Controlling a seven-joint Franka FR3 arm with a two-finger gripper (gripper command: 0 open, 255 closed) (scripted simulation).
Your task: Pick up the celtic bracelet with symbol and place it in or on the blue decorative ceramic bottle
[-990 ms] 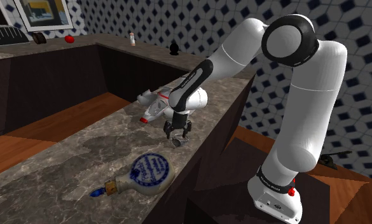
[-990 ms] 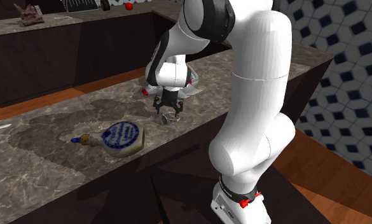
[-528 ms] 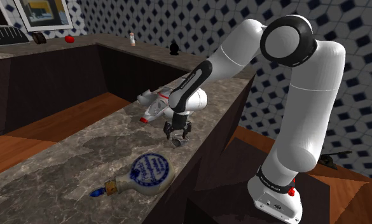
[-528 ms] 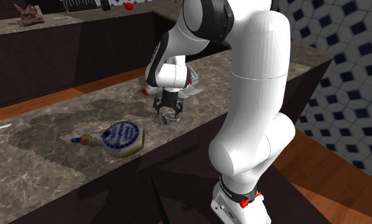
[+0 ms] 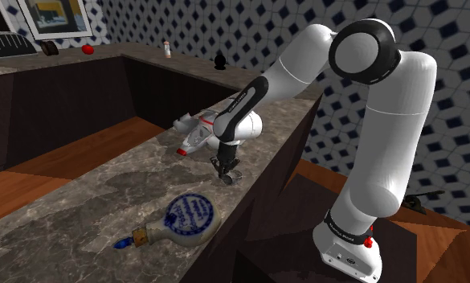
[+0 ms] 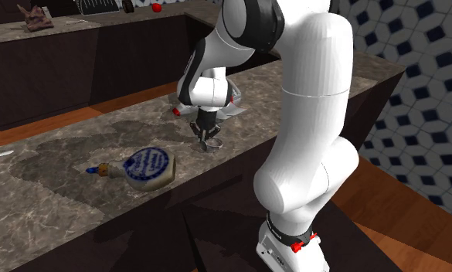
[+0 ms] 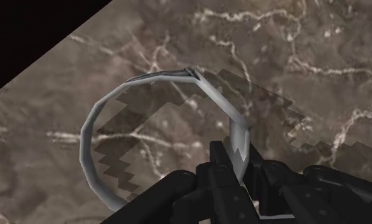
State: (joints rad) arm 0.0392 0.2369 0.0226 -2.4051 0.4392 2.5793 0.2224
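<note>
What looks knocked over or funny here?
The bottle lies on its side on the counter, close to its edge, not standing up. Nothing else stands out: the pincer just clasps the bracelet.

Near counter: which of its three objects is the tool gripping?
The grey ring bracelet, clasped in the tool; the blue-patterned bottle and white-red model lie apart.

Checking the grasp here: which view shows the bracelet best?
The wrist view: most of the grey bracelet shows against the marble counter, with its band clasped by the gripper. In the shoulder view and the second exterior view it is a small grey ring under the gripper, mostly in view.
</note>
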